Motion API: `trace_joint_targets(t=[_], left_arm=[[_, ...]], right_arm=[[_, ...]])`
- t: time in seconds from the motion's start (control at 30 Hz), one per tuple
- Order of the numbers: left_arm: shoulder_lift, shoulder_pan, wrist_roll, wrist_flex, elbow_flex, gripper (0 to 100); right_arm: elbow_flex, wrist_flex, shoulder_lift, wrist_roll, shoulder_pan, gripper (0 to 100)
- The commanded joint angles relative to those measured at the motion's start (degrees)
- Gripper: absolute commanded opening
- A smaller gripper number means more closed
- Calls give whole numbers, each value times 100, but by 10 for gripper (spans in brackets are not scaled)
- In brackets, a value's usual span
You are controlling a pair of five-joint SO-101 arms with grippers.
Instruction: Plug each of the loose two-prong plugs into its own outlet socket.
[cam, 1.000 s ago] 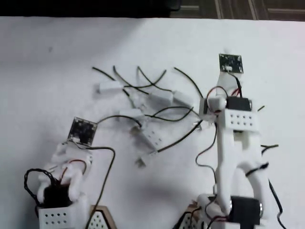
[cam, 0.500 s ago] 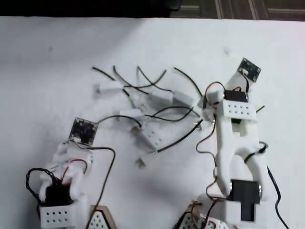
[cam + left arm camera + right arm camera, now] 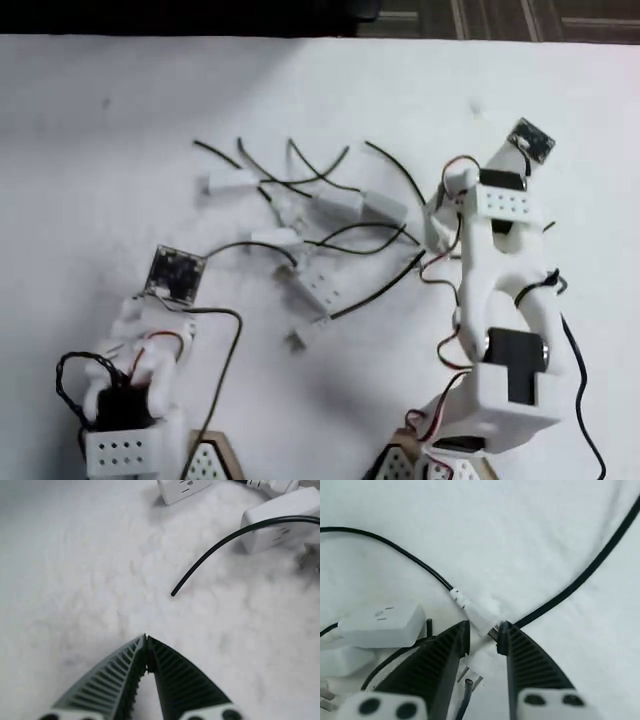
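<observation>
**Near field.** The left gripper sits low over the white table. Its jaws are fully closed, tips touching, with nothing between them. A free black cord end lies just ahead of it. This arm has not moved over the last 1 s.

**Middle field.** At least 2 loose plugs lie unconnected on the table, near an outlet block. Several more white blocks lie beyond it among tangled black cords, all in the same places as 1 s ago.

**Far field.** The right gripper has its jaws narrowed to a slim gap on either side of the white body of a plug, which appears pinched between them. The plug's cord runs away from the fingertips. An outlet socket lies just beside the gripper.

**Change.** Within 1 s the right wrist has swung outward, away from the cluster, and the elbow has risen toward the high camera.

**Interpretation.** The grasp is probably secured, and the plug is likely being turned to line it up with a socket. No plug is seen seated yet, so the task looks to be at an early stage.
</observation>
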Motion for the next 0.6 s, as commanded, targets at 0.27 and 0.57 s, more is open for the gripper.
trace_joint_targets(t=[0.27, 0.57], left_arm=[[-40, -48, 18, -132, -35, 24], [-40, -48, 18, -132, -35, 24]], right_arm=[[-1635, 1552, 1121, 1802, -303, 167], [-3007, 2378, 2097, 2374, -365, 237]])
